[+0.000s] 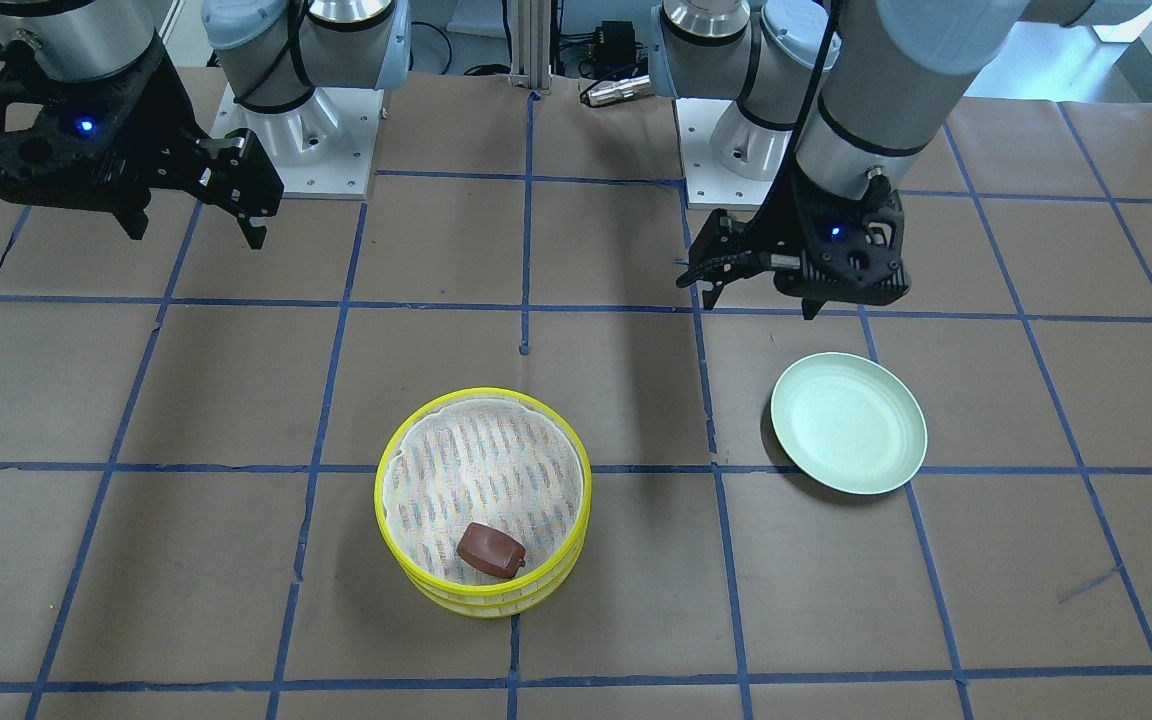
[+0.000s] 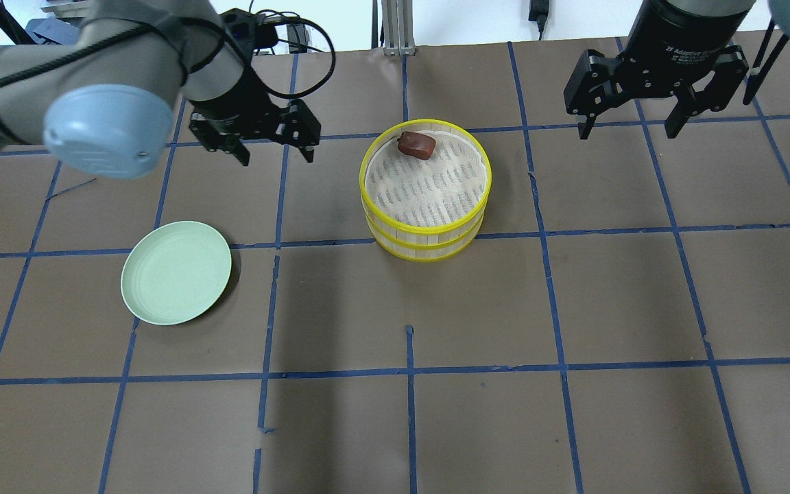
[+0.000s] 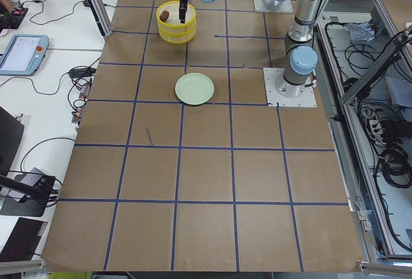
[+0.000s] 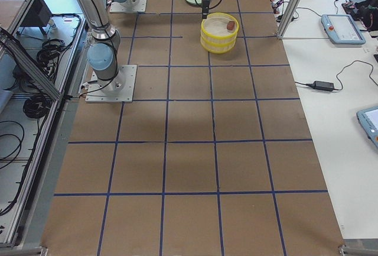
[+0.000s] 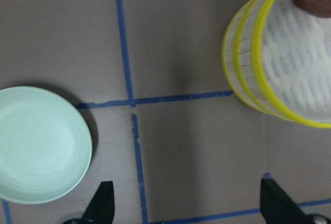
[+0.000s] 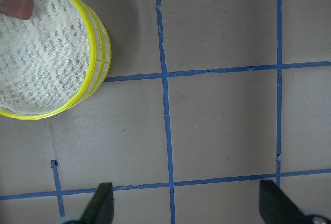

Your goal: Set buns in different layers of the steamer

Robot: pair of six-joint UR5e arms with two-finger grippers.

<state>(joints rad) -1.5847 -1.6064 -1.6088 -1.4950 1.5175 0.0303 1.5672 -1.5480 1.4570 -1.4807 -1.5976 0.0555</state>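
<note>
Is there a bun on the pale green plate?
No, the pale green plate is bare; the only visible bun, the reddish-brown bun, lies in the top steamer tray.

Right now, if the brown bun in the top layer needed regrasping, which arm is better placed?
Left, probably. The left claw, open, hangs nearer the stacked steamer layers and the brown bun; the right claw, also open, sits farther off.

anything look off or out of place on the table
Nothing spilled or damaged. The two steamer layers are stacked squarely. The reddish-brown bun lies off-centre near the top layer's rim, and the pale green plate is bare; no white bun shows in any view.
</note>
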